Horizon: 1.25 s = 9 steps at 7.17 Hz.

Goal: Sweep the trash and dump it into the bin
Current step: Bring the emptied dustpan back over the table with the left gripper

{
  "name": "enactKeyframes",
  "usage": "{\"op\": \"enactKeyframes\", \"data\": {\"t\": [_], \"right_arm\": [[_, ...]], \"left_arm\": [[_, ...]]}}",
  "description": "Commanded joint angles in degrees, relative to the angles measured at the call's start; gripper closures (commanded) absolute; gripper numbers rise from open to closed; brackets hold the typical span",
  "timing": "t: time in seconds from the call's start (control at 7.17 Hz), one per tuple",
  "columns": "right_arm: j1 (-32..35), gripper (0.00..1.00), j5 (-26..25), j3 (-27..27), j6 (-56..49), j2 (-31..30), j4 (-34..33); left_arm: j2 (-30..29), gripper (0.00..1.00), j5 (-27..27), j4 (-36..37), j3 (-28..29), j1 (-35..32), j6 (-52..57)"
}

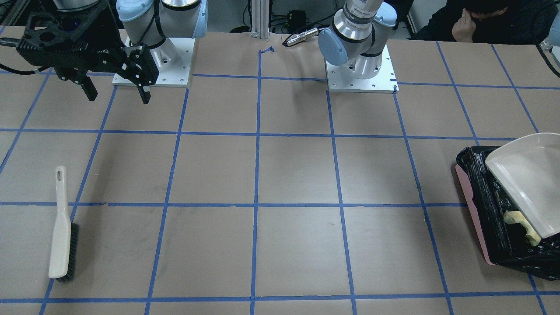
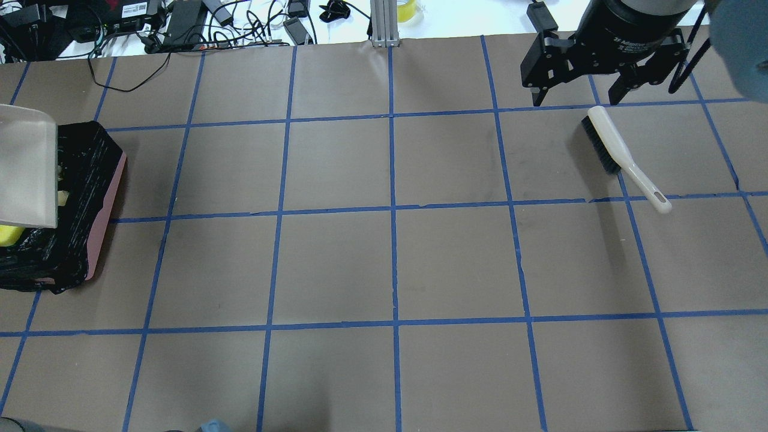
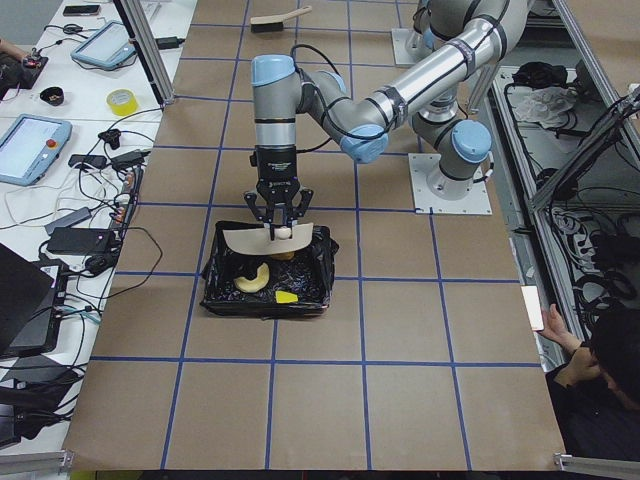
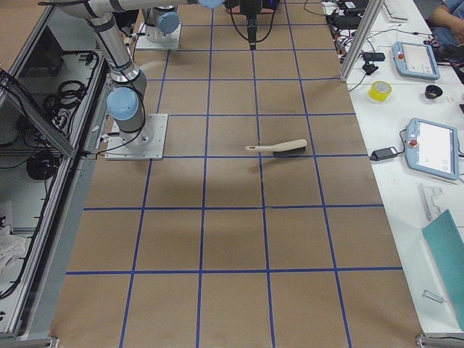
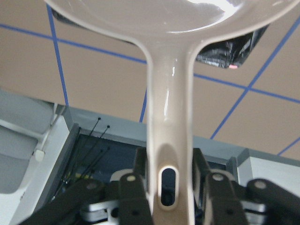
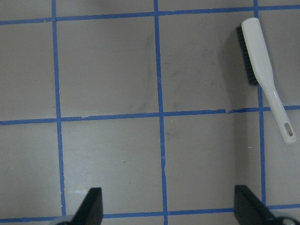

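The pink bin [image 1: 470, 205] with its black bag sits at the table's end on my left side; it also shows in the overhead view [image 2: 90, 180] and the left side view [image 3: 222, 288]. My left gripper [image 5: 168, 161] is shut on the handle of the beige dustpan [image 5: 168, 108] and holds it tilted over the bin [image 1: 525, 179]. A curved tan bread piece [image 3: 250, 278] and a yellow wedge [image 3: 287, 297] lie in the bag. A brown lump [image 3: 283, 232] shows at the dustpan's edge. My right gripper [image 1: 119, 97] is open and empty above the table.
A white-handled brush [image 2: 618, 153] with dark bristles lies flat on the table near my right gripper [image 2: 576, 99]; it also shows in the right wrist view [image 6: 262, 70]. A person sits past the table's corner [image 1: 481, 17]. Cables and devices lie beyond the far edge.
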Motion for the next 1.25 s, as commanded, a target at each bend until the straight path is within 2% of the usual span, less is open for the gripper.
{"op": "enactKeyframes", "data": {"t": [0.0,0.28,0.42,0.7,1.12], "right_arm": [[0.0,0.00,0.1,0.2,-0.1,0.1,0.0],[0.0,0.00,0.0,0.2,-0.1,0.1,0.0],[-0.2,0.00,-0.1,0.2,-0.1,0.1,0.1],[-0.3,0.00,-0.1,0.3,-0.1,0.1,0.1],[-0.4,0.00,-0.1,0.3,-0.2,0.1,0.2]], "left_arm": [[-0.3,1.00,-15.1,-7.4,1.9,-0.7,0.0],[-1.7,1.00,-27.1,-13.3,1.2,-1.6,-3.6],[-3.6,1.00,-30.4,-14.0,1.2,-3.5,-5.7],[-8.3,1.00,-29.2,-13.3,2.6,-11.1,-6.8],[-14.1,1.00,-29.1,-10.2,3.2,-18.7,-6.6]]}}
